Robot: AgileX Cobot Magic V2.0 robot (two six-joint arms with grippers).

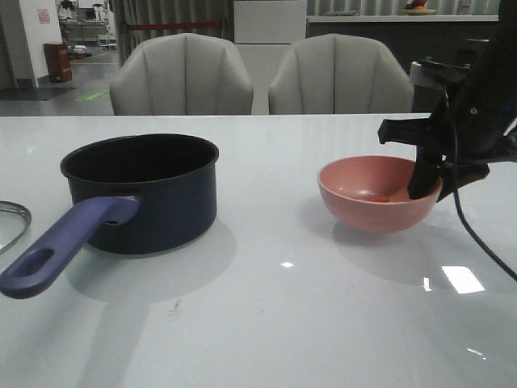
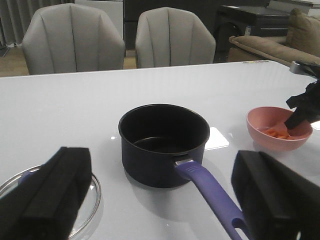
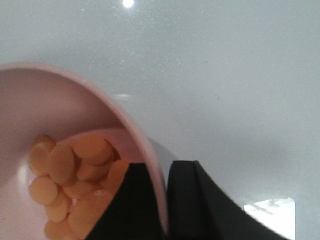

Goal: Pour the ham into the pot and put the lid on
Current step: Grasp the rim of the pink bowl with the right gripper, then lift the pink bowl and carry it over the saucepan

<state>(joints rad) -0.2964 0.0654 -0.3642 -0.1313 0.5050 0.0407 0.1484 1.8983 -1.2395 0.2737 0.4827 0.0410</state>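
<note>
Your right gripper (image 3: 161, 200) is clamped on the pink bowl (image 1: 380, 194) rim at frame right, ham (image 3: 70, 185) inside. The pot (image 1: 145, 190) sits at frame left, so carry leftward. The left gripper (image 2: 160, 200) is released.

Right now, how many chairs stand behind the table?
2. One chair stands behind the table beyond the pot; the other chair is beside it on the right, beyond the pink bowl. None seems hidden.
</note>
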